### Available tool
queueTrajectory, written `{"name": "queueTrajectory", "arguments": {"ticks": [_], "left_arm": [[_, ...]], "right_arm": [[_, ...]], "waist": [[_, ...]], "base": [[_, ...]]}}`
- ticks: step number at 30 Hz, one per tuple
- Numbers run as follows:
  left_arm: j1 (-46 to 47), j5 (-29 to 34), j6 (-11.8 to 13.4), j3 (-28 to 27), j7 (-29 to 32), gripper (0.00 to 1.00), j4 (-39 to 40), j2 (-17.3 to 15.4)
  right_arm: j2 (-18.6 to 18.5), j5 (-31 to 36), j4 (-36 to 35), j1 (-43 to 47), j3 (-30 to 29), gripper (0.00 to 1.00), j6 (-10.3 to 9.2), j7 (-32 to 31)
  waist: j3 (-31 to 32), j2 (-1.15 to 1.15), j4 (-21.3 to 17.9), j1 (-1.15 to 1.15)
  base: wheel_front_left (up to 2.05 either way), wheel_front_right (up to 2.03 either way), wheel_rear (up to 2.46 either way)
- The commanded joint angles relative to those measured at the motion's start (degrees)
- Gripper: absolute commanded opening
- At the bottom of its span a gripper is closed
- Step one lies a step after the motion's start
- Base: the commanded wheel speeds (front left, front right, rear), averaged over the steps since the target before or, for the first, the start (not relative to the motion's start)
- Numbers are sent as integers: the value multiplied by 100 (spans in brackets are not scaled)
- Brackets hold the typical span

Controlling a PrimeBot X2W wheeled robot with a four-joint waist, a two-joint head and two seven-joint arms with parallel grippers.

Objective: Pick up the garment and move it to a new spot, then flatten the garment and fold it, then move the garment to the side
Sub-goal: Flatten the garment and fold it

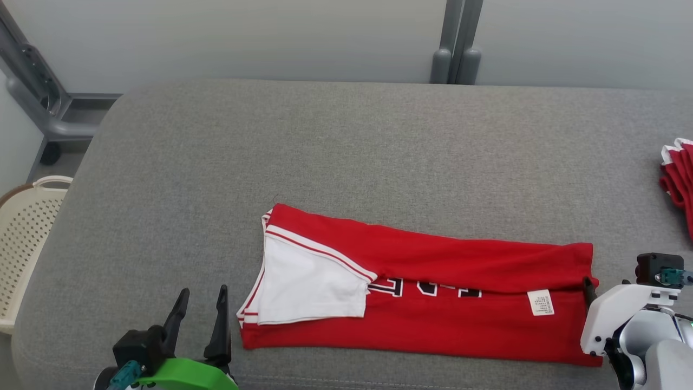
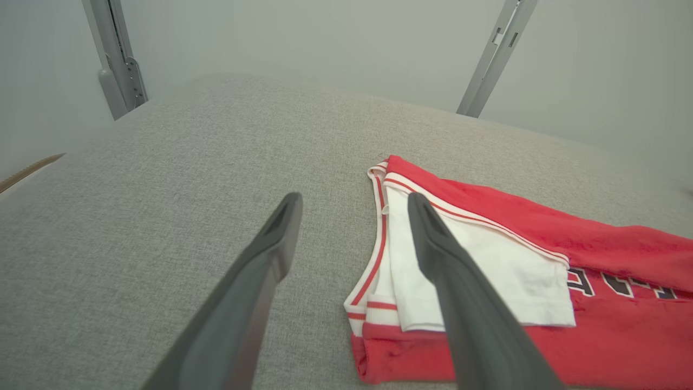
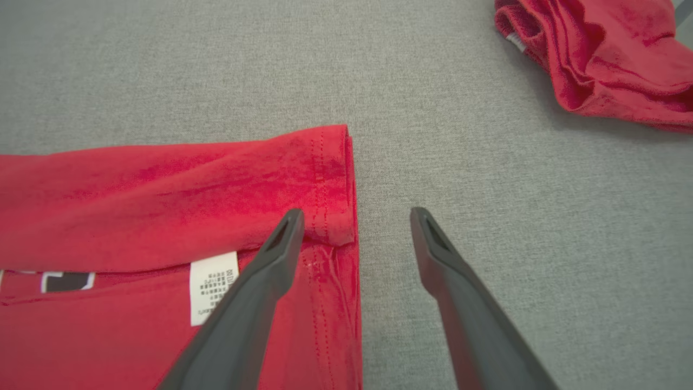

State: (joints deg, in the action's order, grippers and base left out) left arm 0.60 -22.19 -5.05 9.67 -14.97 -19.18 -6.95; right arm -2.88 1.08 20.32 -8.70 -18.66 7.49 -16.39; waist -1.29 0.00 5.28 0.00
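Observation:
The garment point(image 1: 433, 254) is a red jersey with a white sleeve point(image 1: 308, 279) and a white care label point(image 1: 540, 302). It lies folded lengthwise in a long strip on the grey cushion point(image 1: 346, 146). My left gripper point(image 1: 203, 292) stands open just left of its sleeve end. In the left wrist view the left gripper point(image 2: 354, 200) has one finger over the white sleeve point(image 2: 487, 265) and one over bare cushion. My right gripper point(image 3: 354, 216) is open and straddles the garment's right hem point(image 3: 335, 179), holding nothing.
A second crumpled red garment point(image 1: 679, 179) lies at the cushion's right edge, also visible as a heap point(image 3: 606, 59) from the right wrist. A perforated cream basket point(image 1: 24, 233) stands off the left side. Grey frame posts point(image 1: 457, 59) rise behind.

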Motion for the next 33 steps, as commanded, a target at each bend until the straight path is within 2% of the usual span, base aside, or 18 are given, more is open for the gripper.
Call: {"name": "queueTrajectory", "arguments": {"ticks": [1,6,12,21,27,33], "left_arm": [[115,4,-32,19,-21,100,-22,-5],[172,15,-37,32,-24,100,-91,27],[224,32,-74,26,-26,100,-134,29],[243,37,-118,26,-26,100,-184,26],[191,13,-140,53,-27,100,-241,43],[155,-7,-152,23,-26,100,-257,46]], "right_arm": [[-7,40,87,-93,-12,100,-2,11],[-8,103,516,-257,-59,100,-2,213],[-8,89,1010,-320,-113,100,-2,123],[-5,36,1346,-421,-139,100,-2,223],[-8,54,1200,-241,-211,100,-2,95],[-8,-294,433,-97,-257,100,-2,142]], "waist": [[-143,0,96,0],[-208,0,157,0],[-218,0,176,0],[-251,0,169,0],[-168,0,173,0],[-102,0,112,0]], "base": [[0,0,0],[0,0,0],[0,0,0],[0,0,0],[0,0,0],[0,0,0]]}}
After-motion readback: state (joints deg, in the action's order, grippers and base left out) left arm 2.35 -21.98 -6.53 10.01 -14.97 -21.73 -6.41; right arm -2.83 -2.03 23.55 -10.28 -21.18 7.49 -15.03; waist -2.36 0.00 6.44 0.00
